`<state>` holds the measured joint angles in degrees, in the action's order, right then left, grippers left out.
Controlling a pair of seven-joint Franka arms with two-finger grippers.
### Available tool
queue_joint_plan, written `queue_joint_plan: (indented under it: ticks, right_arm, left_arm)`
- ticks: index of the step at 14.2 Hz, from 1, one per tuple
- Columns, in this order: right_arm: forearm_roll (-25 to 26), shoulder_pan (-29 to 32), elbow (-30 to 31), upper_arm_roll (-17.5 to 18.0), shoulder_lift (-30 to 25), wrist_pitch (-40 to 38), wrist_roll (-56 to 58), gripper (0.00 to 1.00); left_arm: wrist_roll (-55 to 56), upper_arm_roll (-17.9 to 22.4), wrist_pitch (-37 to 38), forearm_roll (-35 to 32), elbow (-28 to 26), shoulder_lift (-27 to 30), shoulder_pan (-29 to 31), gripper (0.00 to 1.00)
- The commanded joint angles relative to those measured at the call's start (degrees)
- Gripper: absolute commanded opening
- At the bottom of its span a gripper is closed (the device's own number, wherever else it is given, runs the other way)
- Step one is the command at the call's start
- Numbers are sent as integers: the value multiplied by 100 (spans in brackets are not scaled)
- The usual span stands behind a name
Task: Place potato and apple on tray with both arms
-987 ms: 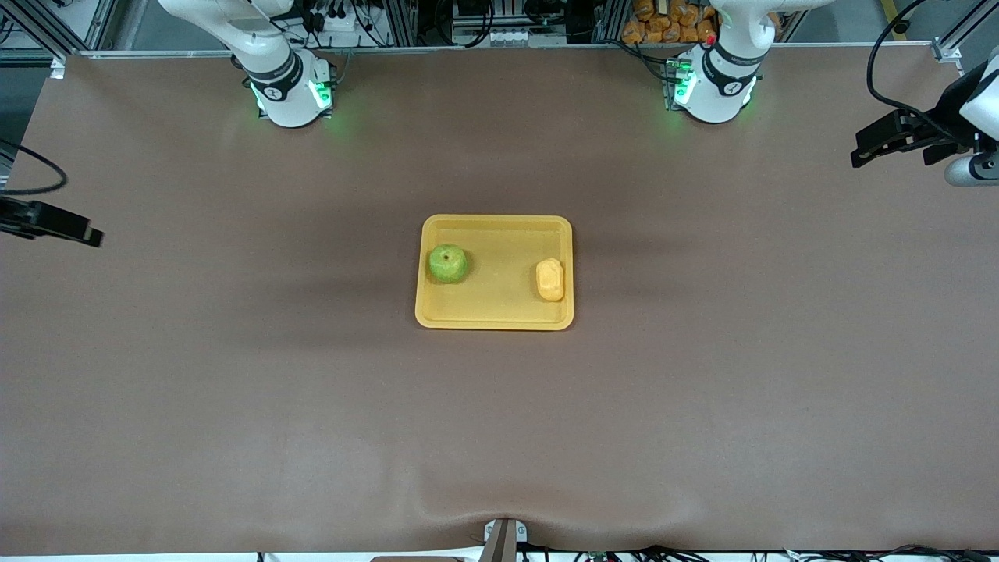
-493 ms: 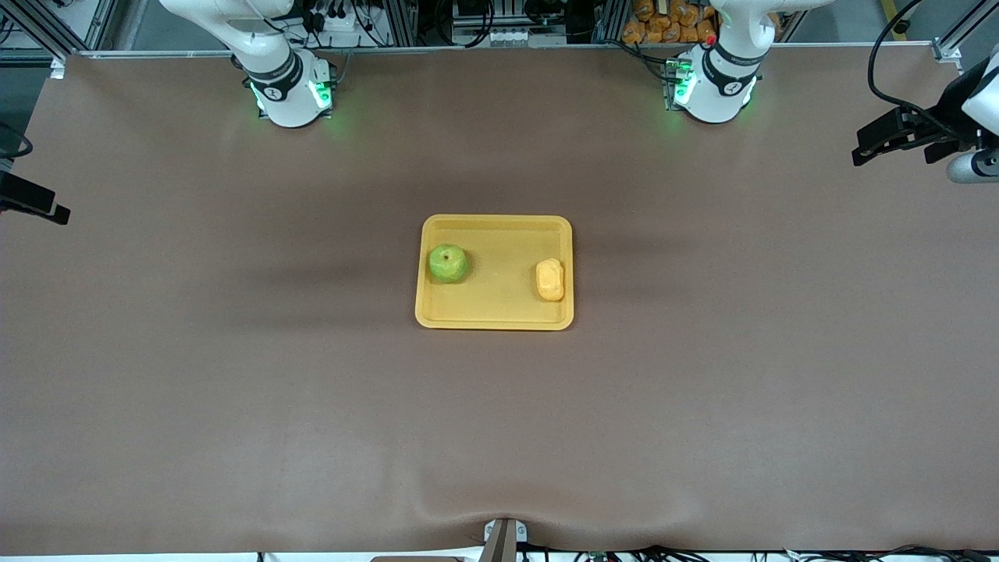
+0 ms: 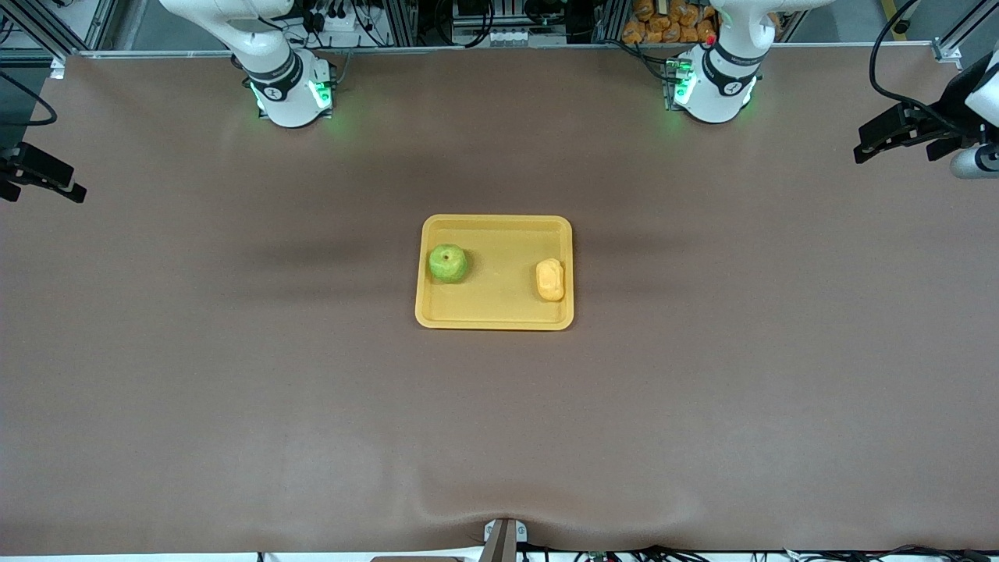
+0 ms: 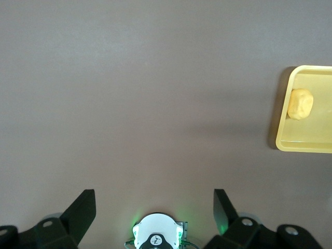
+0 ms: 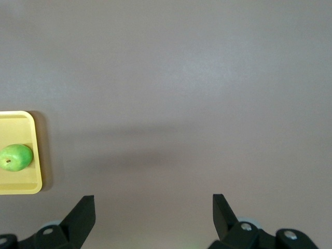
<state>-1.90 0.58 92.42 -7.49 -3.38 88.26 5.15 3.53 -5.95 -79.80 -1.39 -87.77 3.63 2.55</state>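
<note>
Now, with apple (image 3: 448, 263) and potato (image 3: 550, 279) on the tray (image 3: 499, 316), I park both released grippers, left (image 3: 897, 139) upper right, right (image 3: 43, 176) upper left.

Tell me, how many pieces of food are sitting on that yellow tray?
2. The green apple lies in the tray toward the right arm's end; the potato lies toward the left arm's end. Nothing seems hidden.

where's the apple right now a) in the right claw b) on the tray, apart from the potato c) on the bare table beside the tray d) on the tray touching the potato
b: the apple lies on the tray toward the right arm's end, with bare tray floor between it and the potato.
</note>
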Motion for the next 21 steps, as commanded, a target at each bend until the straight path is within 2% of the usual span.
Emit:
queue_joint_plan:
  ticks: [1, 11, 14, 21]
  right_arm:
    - [137, -6, 49, 37, -111, 51, 65, 100]
    - [120, -41, -154, 45, -40, -45, 12, 100]
    - [67, -67, -189, 54, -32, -133, -5, 100]
    - [58, -85, -198, 54, -31, -309, -14, 100]
  left_arm:
    - [-1, 6, 52, 59, -56, 138, 9, 100]
    - [-1, 6, 43, 68, -47, 130, 9, 100]
    - [-27, 6, 52, 68, 145, 69, 9, 100]
    - [-10, 15, 95, 42, 225, 59, 9, 100]
